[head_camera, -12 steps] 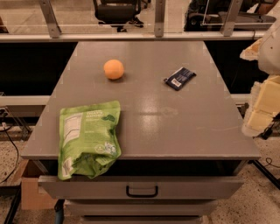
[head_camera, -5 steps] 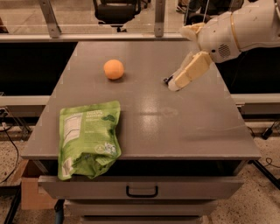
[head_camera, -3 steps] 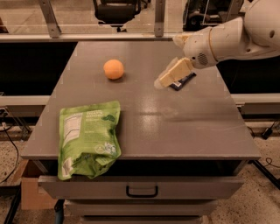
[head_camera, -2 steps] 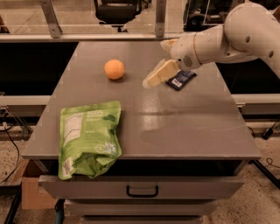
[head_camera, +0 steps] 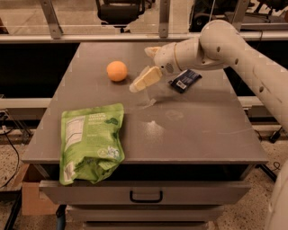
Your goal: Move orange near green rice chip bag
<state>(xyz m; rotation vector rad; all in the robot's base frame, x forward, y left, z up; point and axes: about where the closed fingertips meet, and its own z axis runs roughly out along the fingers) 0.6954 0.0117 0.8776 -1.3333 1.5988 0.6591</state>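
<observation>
The orange (head_camera: 117, 71) sits on the grey table (head_camera: 202, 130) at the far left of its top. The green rice chip bag (head_camera: 91, 141) lies flat at the front left corner, its bottom hanging over the front edge. My gripper (head_camera: 140, 69) hovers just right of the orange, a short gap away, not touching it. Its cream fingers (head_camera: 145, 79) are spread apart and hold nothing. The arm reaches in from the right.
A small dark blue packet (head_camera: 185, 80) lies at the far right, partly under my arm. A drawer with a black handle (head_camera: 146, 196) is below the table front. A cardboard box (head_camera: 30, 193) stands on the floor at the lower left. An office chair (head_camera: 119, 9) is behind the table.
My arm has swung in from the right edge and moved left across the table, from above the blue packet to just beside the orange. The orange and bag have not moved.
</observation>
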